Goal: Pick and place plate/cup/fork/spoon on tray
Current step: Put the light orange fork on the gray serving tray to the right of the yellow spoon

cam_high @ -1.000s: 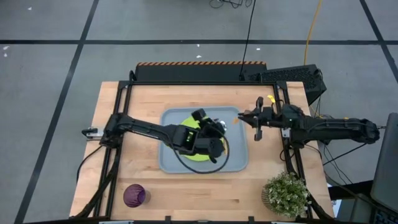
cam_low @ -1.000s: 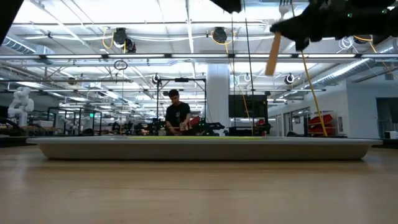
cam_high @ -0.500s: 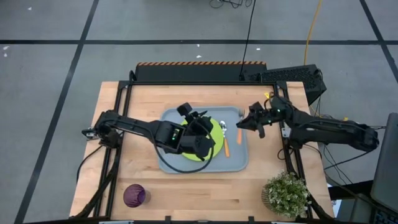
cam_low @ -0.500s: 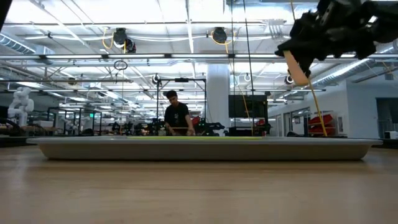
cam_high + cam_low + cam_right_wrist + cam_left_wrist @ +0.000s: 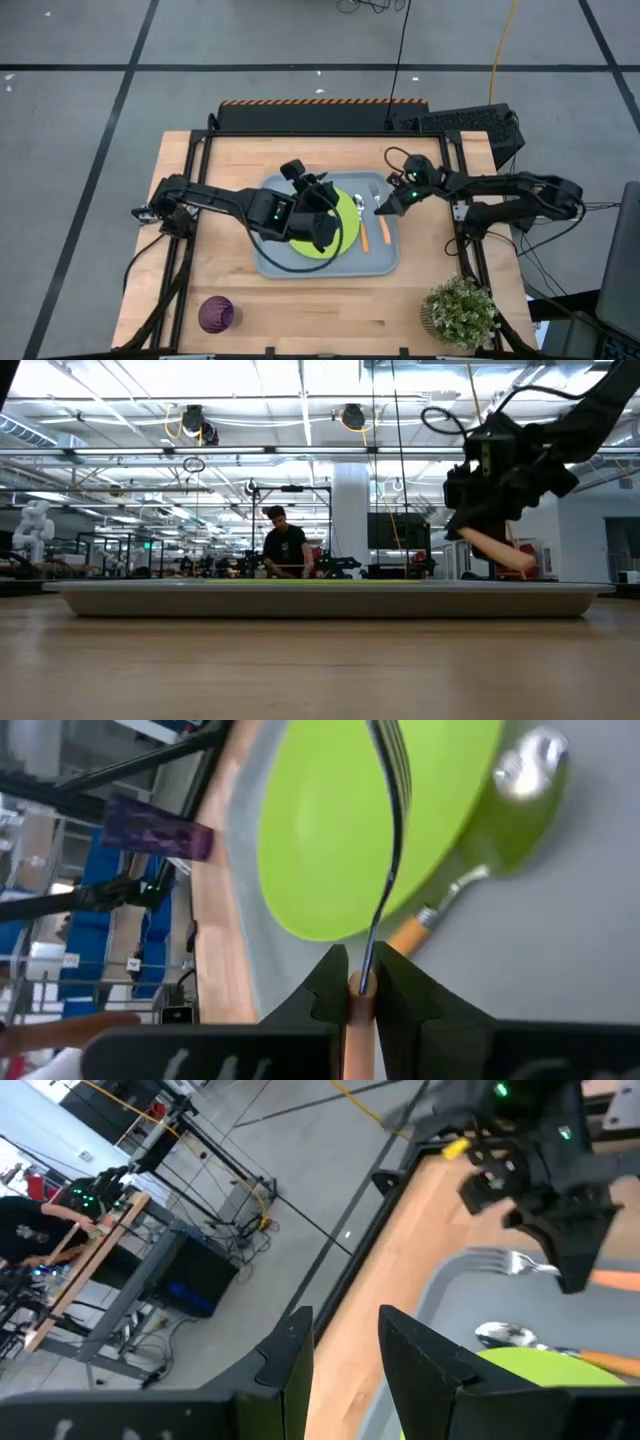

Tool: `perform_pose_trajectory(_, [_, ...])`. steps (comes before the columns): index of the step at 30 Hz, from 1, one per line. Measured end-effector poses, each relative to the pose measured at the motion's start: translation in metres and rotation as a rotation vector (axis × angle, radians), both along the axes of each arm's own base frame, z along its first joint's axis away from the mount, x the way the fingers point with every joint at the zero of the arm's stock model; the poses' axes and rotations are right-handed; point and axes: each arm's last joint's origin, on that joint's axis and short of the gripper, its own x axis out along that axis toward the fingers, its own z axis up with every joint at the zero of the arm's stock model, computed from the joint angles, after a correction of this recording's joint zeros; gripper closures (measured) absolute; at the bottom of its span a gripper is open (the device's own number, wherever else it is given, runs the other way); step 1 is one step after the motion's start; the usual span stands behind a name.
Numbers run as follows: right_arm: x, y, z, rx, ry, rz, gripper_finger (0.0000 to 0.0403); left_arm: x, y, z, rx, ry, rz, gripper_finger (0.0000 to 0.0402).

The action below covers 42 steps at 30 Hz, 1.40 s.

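Note:
The grey-blue tray (image 5: 390, 262) lies mid-table with the lime-green plate (image 5: 340, 228) flat on it. The spoon (image 5: 362, 222) lies flat on the tray floor beside the plate's right edge. The purple cup (image 5: 215, 313) stands on the table near the front left corner. My right gripper (image 5: 387, 207) is over the tray's far right part, shut on the fork (image 5: 385, 840). My left gripper (image 5: 318, 190) hovers over the plate's far side, open and empty (image 5: 345, 1355). My right gripper pinches the fork between its two fingers where the orange handle meets the metal neck (image 5: 358, 992). The fingers slant down from the table's right side. The fork runs on ahead of them, tines (image 5: 500, 1261) low over the tray. The handle's free end (image 5: 505, 552) sticks out behind, above the tray rim.
A potted plant (image 5: 460, 312) stands at the table's front right corner. A black box (image 5: 470, 125) sits at the far right edge. The tray floor (image 5: 385, 250) to the right of the spoon is bare. A person (image 5: 285, 545) shows far off in the room.
My right gripper has gone straight down over the tray's far right part. The fork has tipped from hanging steeply to nearly level. My left gripper has drawn back toward the table's left, leaving the spoon lying on the tray.

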Motion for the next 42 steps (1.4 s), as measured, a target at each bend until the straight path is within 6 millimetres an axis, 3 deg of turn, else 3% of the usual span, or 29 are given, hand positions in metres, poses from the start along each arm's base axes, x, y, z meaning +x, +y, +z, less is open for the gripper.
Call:
perform_pose_trajectory(9, [0.004,0.0,-0.01,0.057,0.099,-0.1,0.0388,-0.009,0.004,0.001,0.038,0.041,0.038,0.0282])
perform_pose_trajectory(16, [-0.005,0.014,-0.027,0.059,0.199,-0.164,0.0387,-0.021,0.012,-0.005,0.046,0.086,0.123,0.0282])
perform_pose_trajectory(26, [-0.013,0.019,-0.036,0.09,0.175,-0.245,0.0383,-0.035,0.014,-0.007,0.091,0.074,0.217,0.0282])
perform_pose_trajectory(42, [-0.013,0.017,-0.037,0.036,0.19,-0.307,0.032,-0.046,-0.014,-0.008,0.073,0.046,0.163,0.0282])
